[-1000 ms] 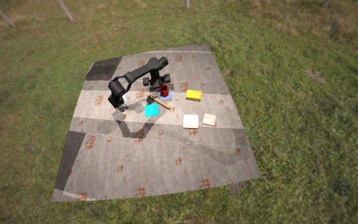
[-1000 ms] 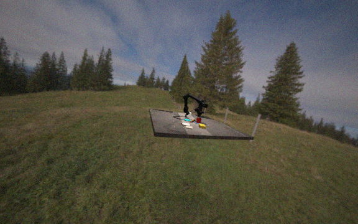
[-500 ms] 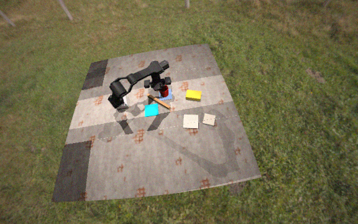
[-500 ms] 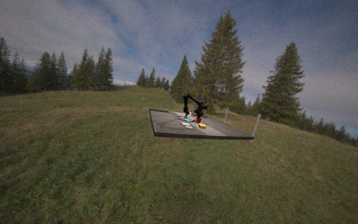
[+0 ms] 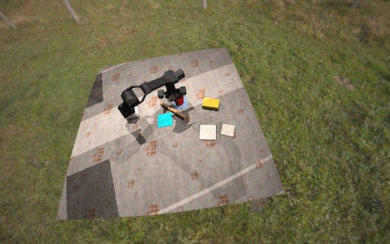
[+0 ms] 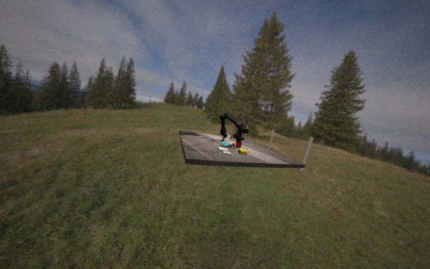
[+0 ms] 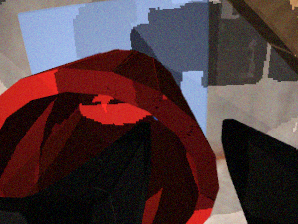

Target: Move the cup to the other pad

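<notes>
The red cup (image 5: pixel 179 101) (image 6: pixel 238 143) (image 7: pixel 87 83) stands on the light blue pad (image 5: pixel 183 105) (image 7: pixel 53 36). My gripper (image 5: pixel 176 96) (image 7: pixel 186 130) is right over it and partly open. In the wrist view one dark finger reaches down inside the cup and the other stands outside its right wall, with a gap to the wall. The marbles are hidden behind the inner finger. The cyan pad (image 5: pixel 164 119) (image 6: pixel 225 144) lies bare to the front left of the cup.
A wooden stick (image 5: pixel 173 110) lies between the two pads. A yellow block (image 5: pixel 210 104) (image 6: pixel 242 151) sits to the right. Two pale tiles (image 5: pixel 208 132) (image 5: pixel 227 130) lie nearer the front. The patterned mat (image 5: pixel 168 176) is surrounded by grass.
</notes>
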Controlling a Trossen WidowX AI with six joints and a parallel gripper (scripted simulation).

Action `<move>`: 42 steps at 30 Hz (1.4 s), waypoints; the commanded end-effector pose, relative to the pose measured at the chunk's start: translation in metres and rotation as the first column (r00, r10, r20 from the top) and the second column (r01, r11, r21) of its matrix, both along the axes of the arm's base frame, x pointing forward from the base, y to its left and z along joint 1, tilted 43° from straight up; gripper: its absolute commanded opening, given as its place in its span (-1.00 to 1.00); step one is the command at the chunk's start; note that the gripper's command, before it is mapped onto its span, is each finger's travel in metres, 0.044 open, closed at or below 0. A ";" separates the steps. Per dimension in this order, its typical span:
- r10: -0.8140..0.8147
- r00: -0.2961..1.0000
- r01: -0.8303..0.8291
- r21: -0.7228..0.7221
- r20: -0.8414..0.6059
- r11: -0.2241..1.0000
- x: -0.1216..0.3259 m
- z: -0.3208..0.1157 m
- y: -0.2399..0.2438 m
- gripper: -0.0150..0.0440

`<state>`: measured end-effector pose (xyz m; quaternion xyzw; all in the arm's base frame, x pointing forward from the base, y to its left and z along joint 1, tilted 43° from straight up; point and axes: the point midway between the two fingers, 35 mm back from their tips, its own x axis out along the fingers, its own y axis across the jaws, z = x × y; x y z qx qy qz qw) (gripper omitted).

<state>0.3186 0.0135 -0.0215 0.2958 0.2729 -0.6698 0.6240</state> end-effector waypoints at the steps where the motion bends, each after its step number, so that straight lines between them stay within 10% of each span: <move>1: 0.007 1.000 -0.007 -0.005 -0.004 1.000 -0.002 -0.003 -0.003 0.01; 13: 0.000 1.000 0.000 -0.001 -0.001 1.000 -0.001 -0.002 -0.002 -0.48; 42: 0.007 1.000 -0.007 -0.003 -0.006 1.000 -0.006 0.036 0.033 -0.49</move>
